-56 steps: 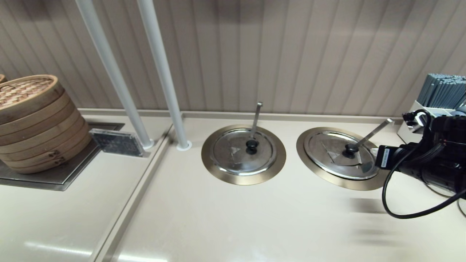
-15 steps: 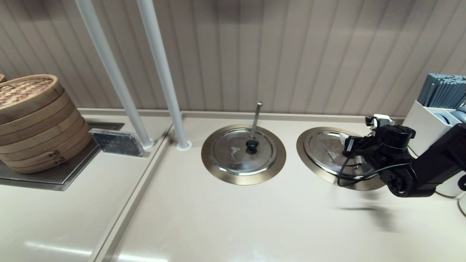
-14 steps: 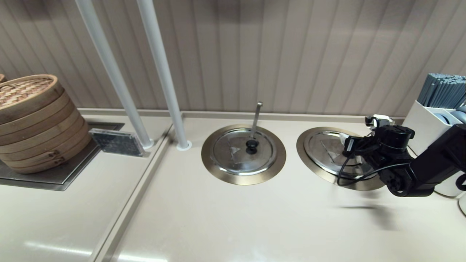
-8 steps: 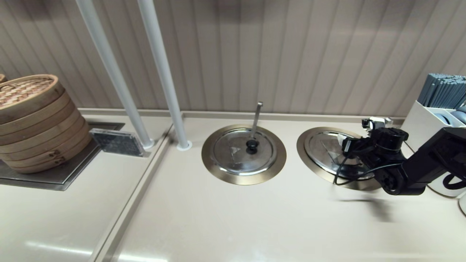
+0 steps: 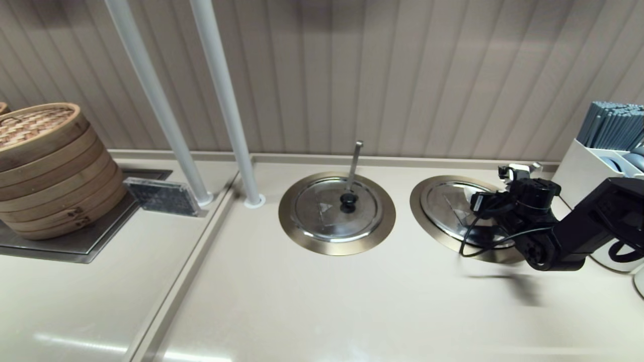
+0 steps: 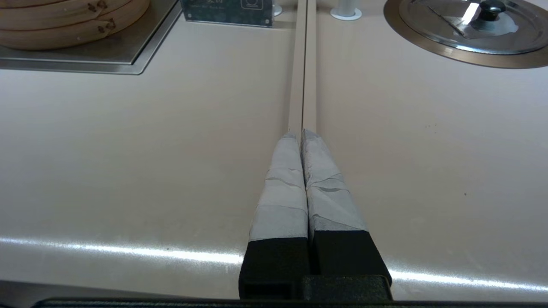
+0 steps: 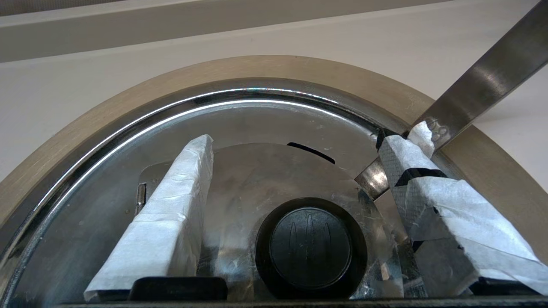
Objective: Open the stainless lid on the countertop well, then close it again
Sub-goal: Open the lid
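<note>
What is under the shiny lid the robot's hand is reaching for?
The stainless lid lies shut on the countertop well, so its inside is hidden. Only the ladle handle sticks out at the edge. The open right gripper straddles the black knob.

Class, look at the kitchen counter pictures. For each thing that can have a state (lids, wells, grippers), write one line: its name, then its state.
Stainless lid: closed, flat on its well.
Black knob: between the open jaws, not yet gripped.
Countertop well: covered, ladle handle sticking out aslant.
Neighbouring lid: closed.
Right gripper: open, over the knob.
Left gripper: shut, empty, above bare counter.
Bamboo steamer stack: lidded, stacked.
</note>
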